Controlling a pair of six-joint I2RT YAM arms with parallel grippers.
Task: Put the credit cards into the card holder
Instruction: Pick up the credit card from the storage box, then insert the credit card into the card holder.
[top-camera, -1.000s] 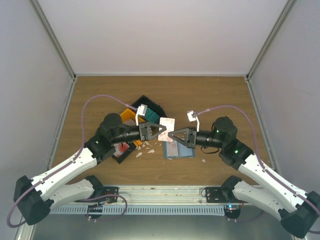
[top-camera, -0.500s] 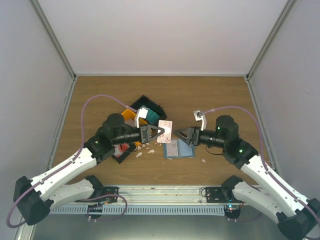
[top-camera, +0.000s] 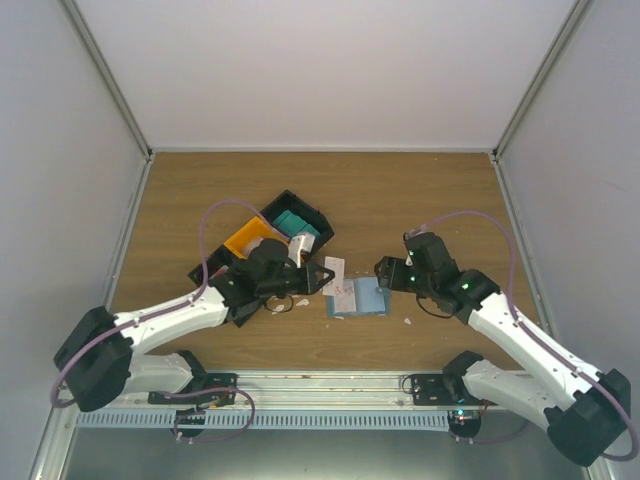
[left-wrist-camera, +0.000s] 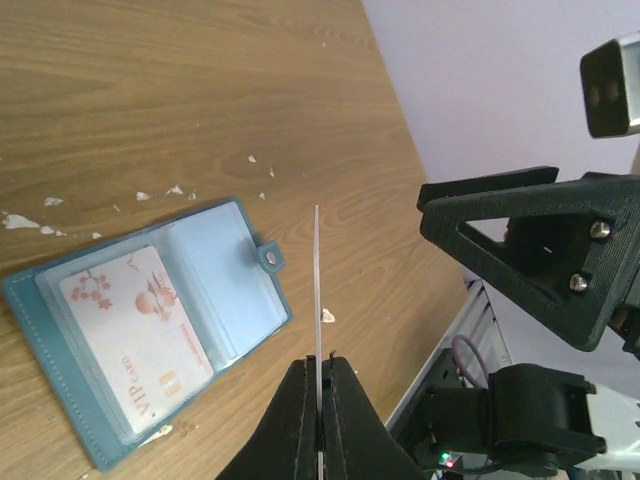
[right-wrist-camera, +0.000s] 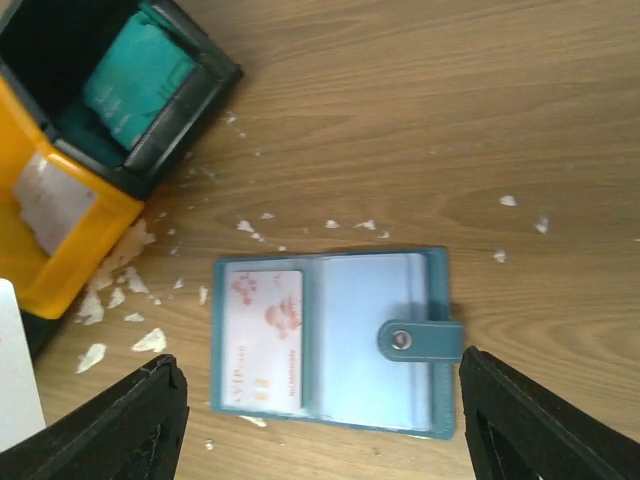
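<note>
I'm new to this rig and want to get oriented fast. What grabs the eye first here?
The slate-blue card holder lies open mid-table, one red-marked card already in its left pocket. The left hand pinches a second card edge-on near it. Left of it, a black-and-orange bin holds folded teal items.

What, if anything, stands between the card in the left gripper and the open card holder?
Nothing visible does. The card is pinched in the left gripper close to the card holder, which lies open with its tab-side pocket bare. The open right gripper hangs off the tab side, apparently clear of the path.
</note>
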